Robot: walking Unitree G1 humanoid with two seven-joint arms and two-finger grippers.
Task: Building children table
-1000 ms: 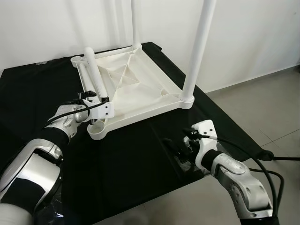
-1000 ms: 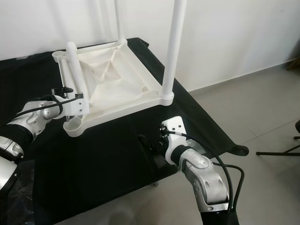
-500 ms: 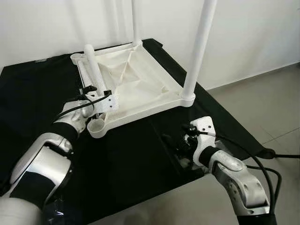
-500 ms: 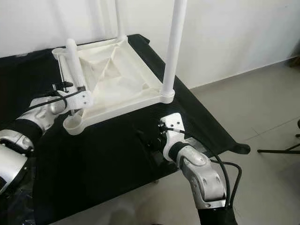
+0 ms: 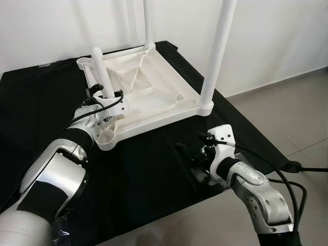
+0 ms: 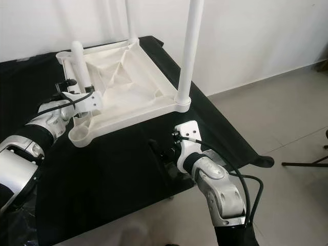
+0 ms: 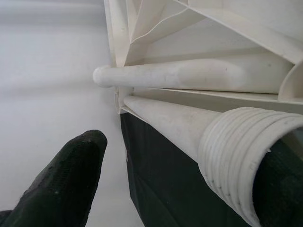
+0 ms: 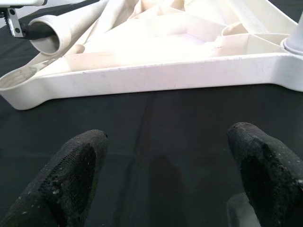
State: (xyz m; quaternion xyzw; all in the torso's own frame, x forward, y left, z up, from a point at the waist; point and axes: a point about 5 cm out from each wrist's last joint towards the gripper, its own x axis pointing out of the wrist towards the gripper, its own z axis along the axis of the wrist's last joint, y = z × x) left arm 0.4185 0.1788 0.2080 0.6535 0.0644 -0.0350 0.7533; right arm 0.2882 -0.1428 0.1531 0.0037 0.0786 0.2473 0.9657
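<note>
Black cloth [image 5: 154, 179]; ribbed white leg [image 7: 246, 156]

Head cameras: both sit high and look forward and down over the upturned white table [image 5: 154, 92] on its black cloth [image 5: 143, 174], with wall behind and floor at the right. They share nearly the whole scene, slightly offset.

Left wrist camera: very close, looking along a white table leg [image 7: 199, 127], one black finger [image 7: 61, 184] in the foreground.

Right wrist camera: low over the cloth, facing the table's near edge from nearby.
</note>
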